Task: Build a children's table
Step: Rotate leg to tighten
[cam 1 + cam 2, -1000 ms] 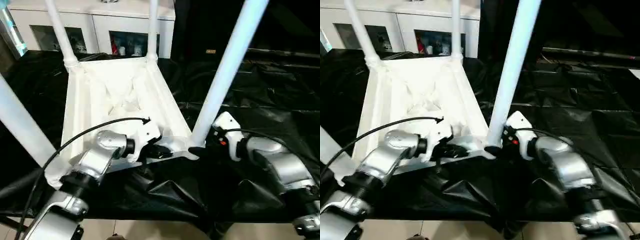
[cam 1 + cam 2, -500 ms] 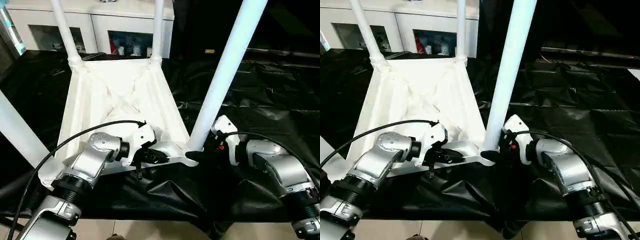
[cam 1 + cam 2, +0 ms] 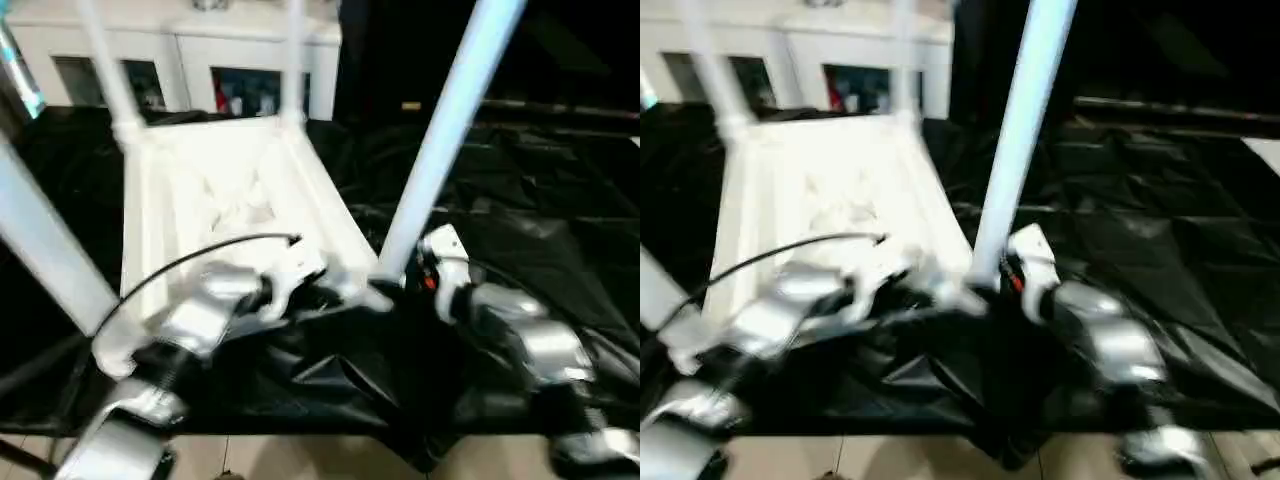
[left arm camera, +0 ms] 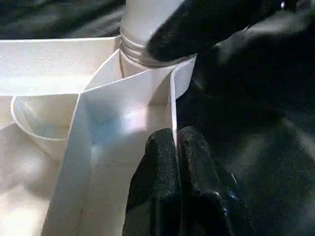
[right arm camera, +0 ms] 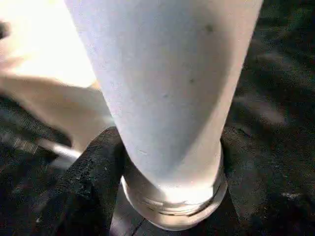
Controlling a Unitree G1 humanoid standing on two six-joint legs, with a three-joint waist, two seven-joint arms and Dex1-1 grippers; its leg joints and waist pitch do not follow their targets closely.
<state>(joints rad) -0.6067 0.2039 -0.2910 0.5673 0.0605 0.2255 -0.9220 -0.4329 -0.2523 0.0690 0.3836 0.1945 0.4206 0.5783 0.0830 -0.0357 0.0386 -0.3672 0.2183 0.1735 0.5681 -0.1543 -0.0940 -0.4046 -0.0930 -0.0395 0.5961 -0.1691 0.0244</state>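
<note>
Legs stood in all four sockets of the upturned tabletop (image 3: 220,190). Your left pincer (image 4: 174,147) pinched its rim; your right pincer (image 5: 162,196) straddled the near-right leg (image 3: 440,140), grip unclear. Next, seat that leg firmly.

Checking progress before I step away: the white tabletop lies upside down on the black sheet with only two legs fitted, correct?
Not quite. The tabletop does lie upside down on the black sheet, but the left eye view shows four legs standing in its corners, including the near-right leg.

black sheeting (image 3: 520,200), white cabinet (image 3: 200,50)
</note>
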